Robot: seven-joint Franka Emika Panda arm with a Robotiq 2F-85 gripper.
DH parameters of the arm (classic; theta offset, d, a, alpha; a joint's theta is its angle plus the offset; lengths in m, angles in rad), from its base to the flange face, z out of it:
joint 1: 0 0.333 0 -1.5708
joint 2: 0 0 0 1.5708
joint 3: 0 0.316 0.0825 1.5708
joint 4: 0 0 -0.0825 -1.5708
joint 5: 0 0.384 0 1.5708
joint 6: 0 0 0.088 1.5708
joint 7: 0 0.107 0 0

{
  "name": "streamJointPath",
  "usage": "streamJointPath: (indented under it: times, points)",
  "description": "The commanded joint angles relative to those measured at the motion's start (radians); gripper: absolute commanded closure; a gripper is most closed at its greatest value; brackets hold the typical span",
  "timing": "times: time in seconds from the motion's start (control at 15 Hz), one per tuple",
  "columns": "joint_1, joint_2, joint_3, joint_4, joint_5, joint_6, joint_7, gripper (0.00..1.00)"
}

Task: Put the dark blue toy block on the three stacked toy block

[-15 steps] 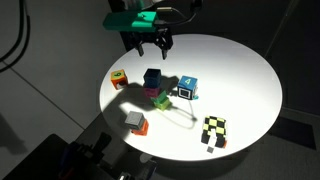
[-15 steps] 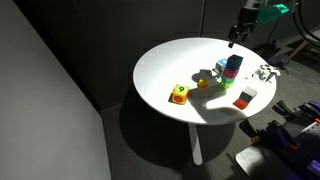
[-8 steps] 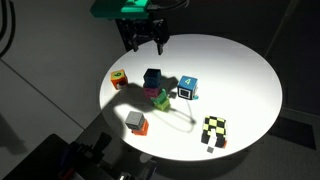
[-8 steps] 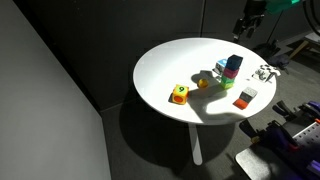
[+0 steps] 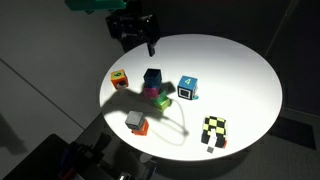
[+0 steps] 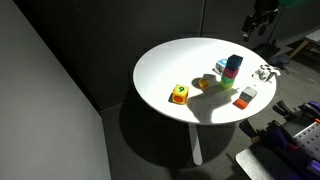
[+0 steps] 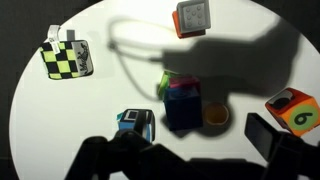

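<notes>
The hand (image 5: 137, 40) hangs high over the far edge of the table (image 5: 240, 70). Its fingers are spread wide and hold nothing. The dark blue block (image 5: 152, 78) sits on top of the stack (image 5: 160, 97), above the pink and green blocks. A light blue block (image 5: 187, 88) with a 4 stands just beside the stack. An orange block (image 5: 119, 78) is near, on the other side.

A round white table (image 6: 165, 60) on a single white pedestal leg (image 6: 196, 150) stands brightly lit in a dim room, with hard shadows across its top. A dark grey wall (image 6: 50, 90) rises beside it, above a dark floor (image 6: 140, 155).
</notes>
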Motion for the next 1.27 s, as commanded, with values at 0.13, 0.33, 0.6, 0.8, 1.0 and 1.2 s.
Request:
streamJointPath:
  times: [0.13,0.33,0.6,0.8,1.0,1.2]
  points:
    - [0.002,-0.127,0.003,-0.083,-0.025,-0.033,0.132,0.00]
    - [0.002,-0.164,0.002,-0.098,-0.015,-0.082,0.138,0.00]
    - [0.002,-0.195,-0.001,-0.103,-0.012,-0.137,0.118,0.00]
    - [0.003,-0.159,-0.002,-0.084,-0.010,-0.117,0.110,0.00]
    - [0.003,-0.152,-0.002,-0.085,-0.010,-0.116,0.110,0.00]
    - [0.003,-0.152,-0.002,-0.085,-0.010,-0.116,0.110,0.00]
